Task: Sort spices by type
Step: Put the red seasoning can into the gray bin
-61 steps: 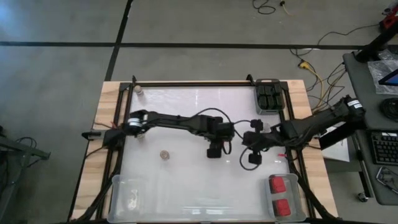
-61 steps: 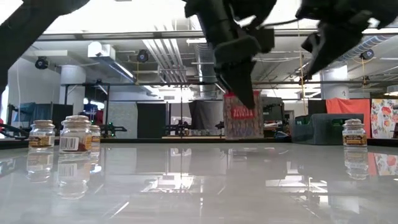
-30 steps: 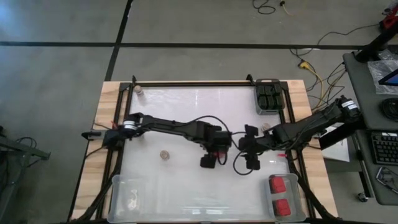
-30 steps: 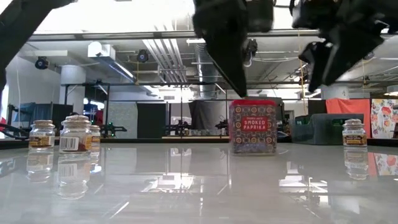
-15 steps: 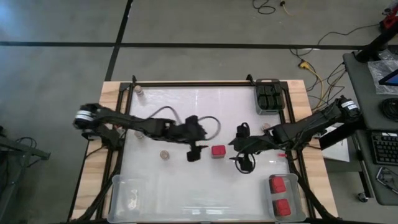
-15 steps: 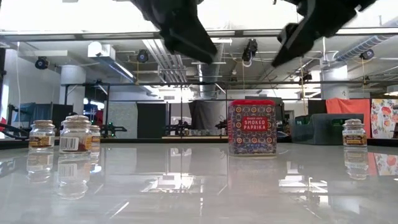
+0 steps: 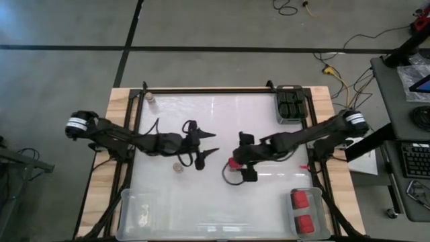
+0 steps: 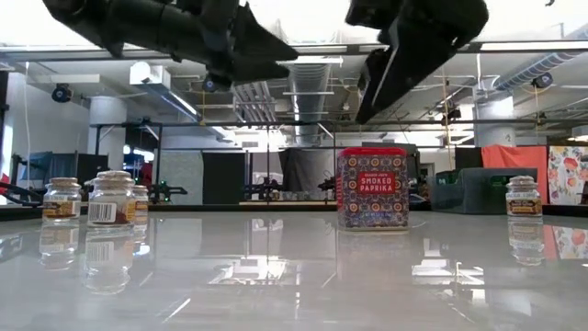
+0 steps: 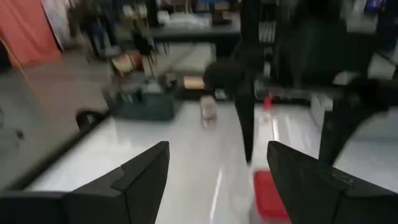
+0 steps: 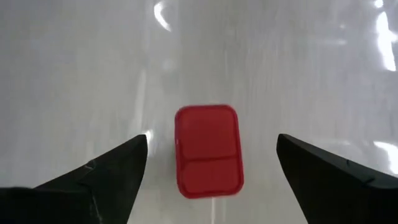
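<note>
A red-topped blocky tin (image 10: 208,150) marked smoked paprika stands on its base at mid-table (image 8: 373,188) (image 7: 232,163). My right gripper (image 10: 208,186) is open above it, pointing down, one finger on each side and clear of its top (image 8: 381,87). My left gripper (image 7: 213,143) is open and empty to the tin's left, lifted off the table; the tin also shows in its wrist view (image 9: 268,193). A tan-lidded round jar (image 7: 178,167) stands near my left gripper. Another jar (image 7: 152,98) stands at the far left corner.
A bin with black jars (image 7: 290,106) sits at the far right. A clear bin with two red-topped tins (image 7: 306,210) sits at the near right, and another clear bin (image 7: 134,202) at the near left. Glass jars (image 8: 112,197) (image 8: 522,196) show in the low view.
My left gripper has set the red tin upright on the table, let go and drawn back toward the table's left edge. My right gripper has gone toward the left edge and now stands over the tin. The tin has stayed where it was set.
</note>
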`<action>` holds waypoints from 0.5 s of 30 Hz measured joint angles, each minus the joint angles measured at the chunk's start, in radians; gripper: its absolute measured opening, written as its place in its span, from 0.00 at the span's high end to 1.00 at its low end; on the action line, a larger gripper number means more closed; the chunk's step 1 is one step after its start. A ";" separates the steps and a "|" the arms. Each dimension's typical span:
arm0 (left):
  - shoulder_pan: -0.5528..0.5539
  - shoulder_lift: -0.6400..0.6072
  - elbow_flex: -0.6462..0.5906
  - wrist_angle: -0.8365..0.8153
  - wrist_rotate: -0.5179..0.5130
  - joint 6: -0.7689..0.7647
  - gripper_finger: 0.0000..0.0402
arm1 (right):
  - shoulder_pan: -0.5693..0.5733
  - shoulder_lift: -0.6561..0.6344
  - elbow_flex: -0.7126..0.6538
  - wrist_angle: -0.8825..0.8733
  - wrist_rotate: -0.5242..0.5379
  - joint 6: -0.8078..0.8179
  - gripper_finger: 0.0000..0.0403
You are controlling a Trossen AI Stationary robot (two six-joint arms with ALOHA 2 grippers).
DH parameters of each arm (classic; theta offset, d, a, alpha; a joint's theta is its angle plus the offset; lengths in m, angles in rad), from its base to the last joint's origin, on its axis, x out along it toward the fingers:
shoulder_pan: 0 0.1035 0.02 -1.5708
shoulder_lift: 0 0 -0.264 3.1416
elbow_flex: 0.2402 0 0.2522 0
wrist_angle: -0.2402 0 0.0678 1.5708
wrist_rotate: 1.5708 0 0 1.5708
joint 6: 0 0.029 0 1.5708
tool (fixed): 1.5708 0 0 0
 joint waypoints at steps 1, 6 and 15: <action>0.000 -0.004 -0.013 0.029 -0.006 0.019 0.36 | 0.000 0.030 0.036 -0.044 0.000 0.000 0.13; 0.000 -0.007 -0.043 0.046 -0.020 0.040 0.36 | -0.002 0.151 0.162 -0.155 -0.022 -0.005 0.13; 0.000 -0.008 -0.048 0.034 -0.020 0.037 0.36 | -0.036 0.223 0.227 -0.194 -0.070 -0.045 0.13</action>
